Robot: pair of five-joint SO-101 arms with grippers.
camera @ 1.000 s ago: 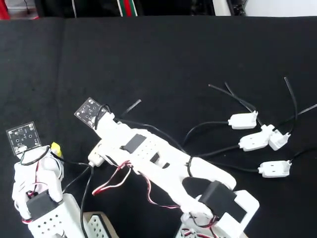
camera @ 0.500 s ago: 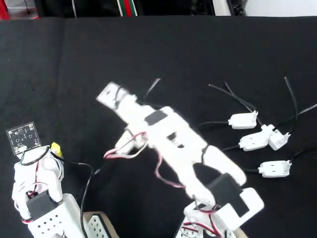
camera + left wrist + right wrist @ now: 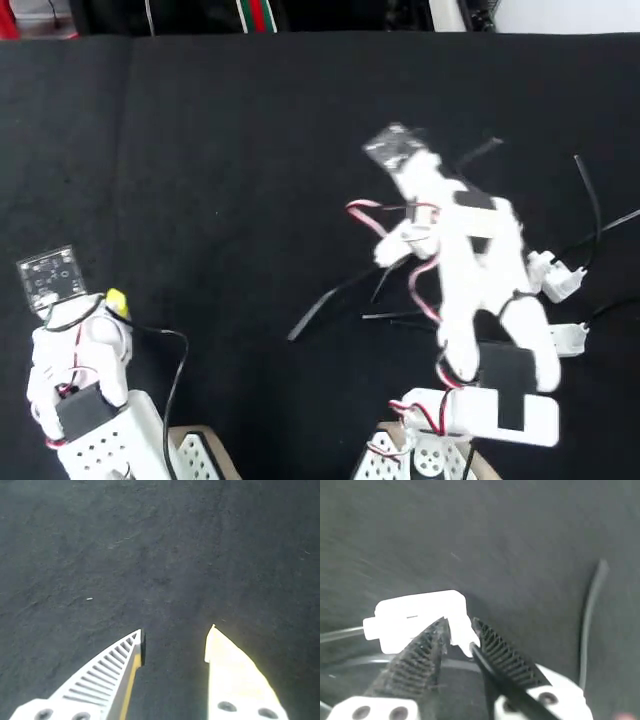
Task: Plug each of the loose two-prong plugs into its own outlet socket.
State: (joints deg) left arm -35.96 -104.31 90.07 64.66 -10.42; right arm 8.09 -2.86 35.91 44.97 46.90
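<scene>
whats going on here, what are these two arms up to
Two robot arms work at a black table. The right gripper has its fingers pinched on a white plug, and its arm stretches out over the other white plugs with black cords on the table's right side. The left gripper is open over bare table at the left, holding nothing.

Right arm point(image 3: 470, 260): swung from the left-centre of the worktop point(image 3: 250, 120) to its right side, now over the plugs point(image 3: 556, 280).
Right gripper point(image 3: 460, 625): fingers point(image 3: 502, 651) now pinching one white plug point(image 3: 415, 617).
Black cords point(image 3: 325, 305): shifted, now strewn left of the arm.
</scene>
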